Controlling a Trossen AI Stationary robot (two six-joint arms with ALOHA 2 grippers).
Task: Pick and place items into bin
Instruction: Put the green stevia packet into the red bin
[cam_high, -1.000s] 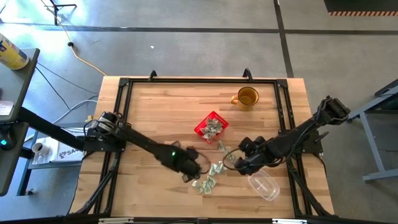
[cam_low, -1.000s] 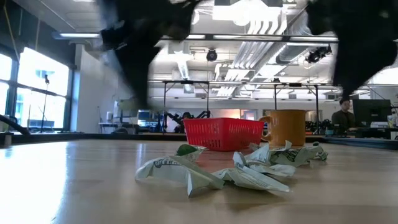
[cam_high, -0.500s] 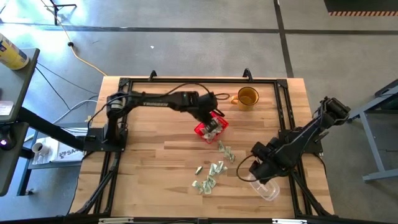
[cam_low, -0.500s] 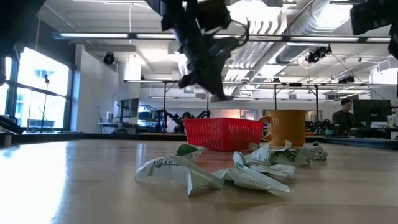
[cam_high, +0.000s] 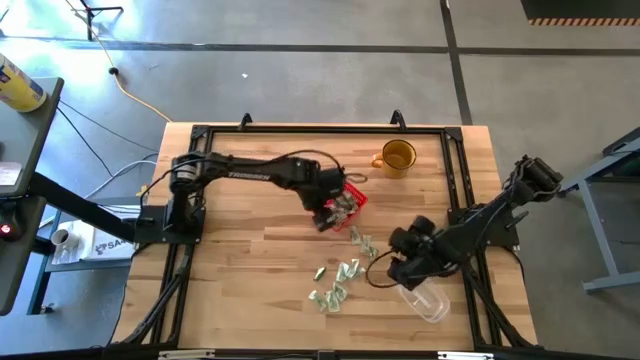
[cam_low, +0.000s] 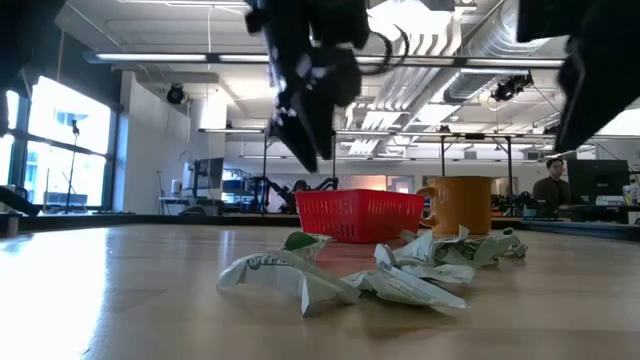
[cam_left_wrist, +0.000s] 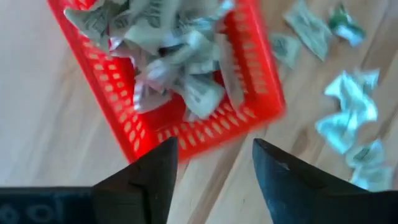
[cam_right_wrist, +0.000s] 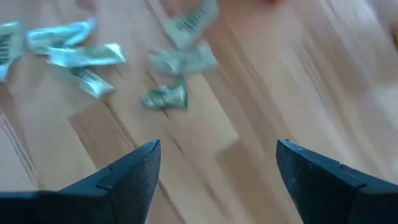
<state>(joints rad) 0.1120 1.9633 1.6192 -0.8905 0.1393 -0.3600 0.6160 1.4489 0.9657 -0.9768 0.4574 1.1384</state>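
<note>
1. Many items (cam_left_wrist: 165, 46) heaped in bin (cam_high: 341, 203), mid-desk.
2. Several more loose beside it (unpicked).
3. Left gripper (cam_left_wrist: 211, 180) open, empty, above bin.
4. Right gripper (cam_right_wrist: 217, 180) open, near strays.

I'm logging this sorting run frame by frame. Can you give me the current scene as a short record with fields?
left gripper: open, empty, above the near edge of the bin
right gripper: open, empty, over bare table near loose items
bin: red, mid-table, holding a heap of wrapped items
items in bin: piled inside
items on table: scattered between bin and front edge
mug: amber, behind the bin
clear container: front right of table
</note>
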